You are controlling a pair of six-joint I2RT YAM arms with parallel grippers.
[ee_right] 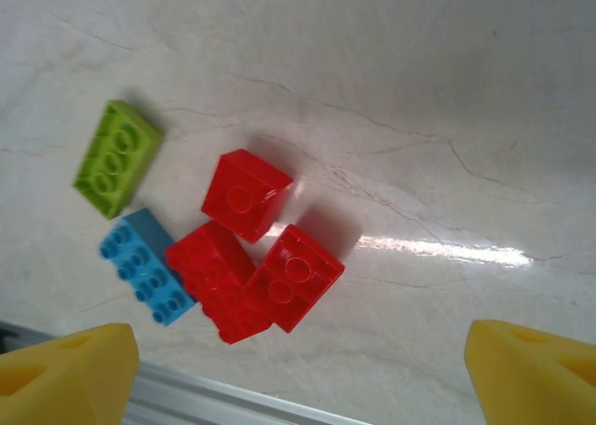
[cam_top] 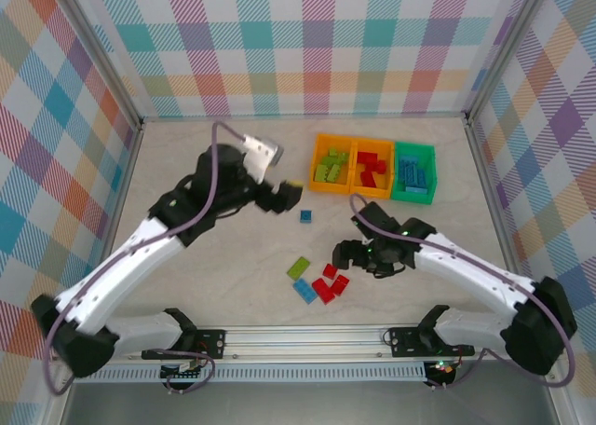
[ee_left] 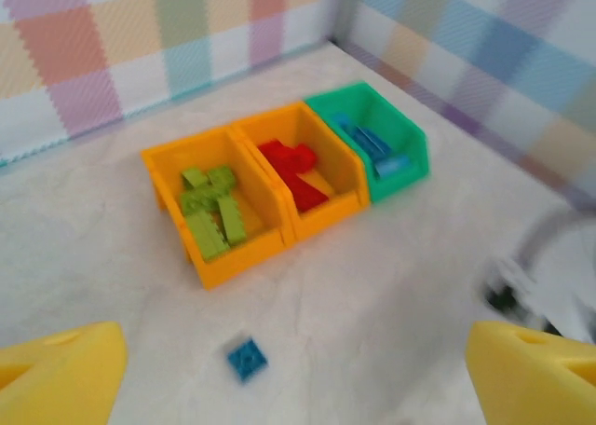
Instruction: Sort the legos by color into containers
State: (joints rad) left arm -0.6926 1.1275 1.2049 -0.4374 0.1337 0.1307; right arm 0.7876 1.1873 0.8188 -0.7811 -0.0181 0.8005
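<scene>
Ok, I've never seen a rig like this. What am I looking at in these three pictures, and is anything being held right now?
Two white robot arms, left and right, are bolted at the near edge of a table. The overhead picture looks down on both. The other two pictures come from cameras on the wrists, and the yellow shapes in their lower corners are each gripper's own fingers.

Three joined bins hold sorted bricks: lime green, red and blue, one colour per bin. Loose on the table are a small blue brick, a lime green brick, a light blue brick and a cluster of red bricks.

The left gripper is beside the bins and the right gripper is by the cluster. Both are open and hold nothing.
</scene>
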